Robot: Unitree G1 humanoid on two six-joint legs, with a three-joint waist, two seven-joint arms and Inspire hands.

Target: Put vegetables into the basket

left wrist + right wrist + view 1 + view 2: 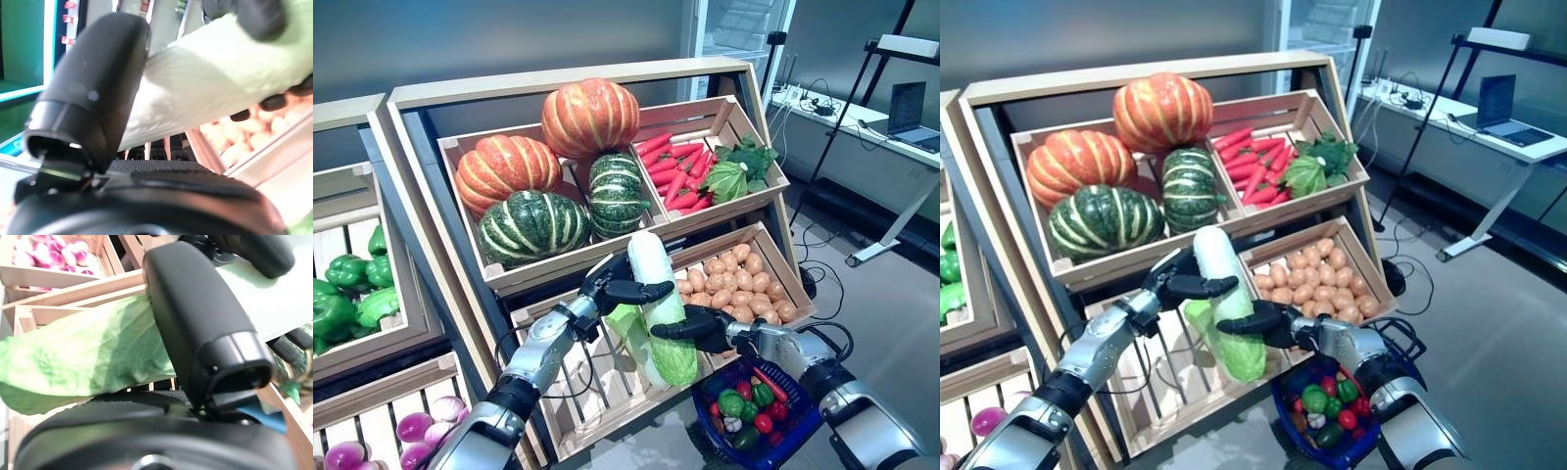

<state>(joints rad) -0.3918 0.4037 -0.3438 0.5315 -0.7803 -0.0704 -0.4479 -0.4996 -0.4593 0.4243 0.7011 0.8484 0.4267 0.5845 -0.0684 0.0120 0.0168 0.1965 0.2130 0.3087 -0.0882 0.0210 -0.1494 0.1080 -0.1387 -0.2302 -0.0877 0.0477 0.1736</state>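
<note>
Both of our hands clasp the napa cabbage (pixel 658 304) upright before the wooden crates, left hand (pixel 615 288) curled round its firm white stalk, right hand (pixel 700 328) round its soft, bruisable leaves, above the blue basket (pixel 800 428), so we judge the stalk the safer hold.

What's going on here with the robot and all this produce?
The robot holds a napa cabbage in both hands in front of the wooden produce stand. The left hand grips its white upper part and the right hand its green leafy lower part. A blue basket, already holding several small vegetables, sits below the right arm. The cabbage is not yet in it.
</note>
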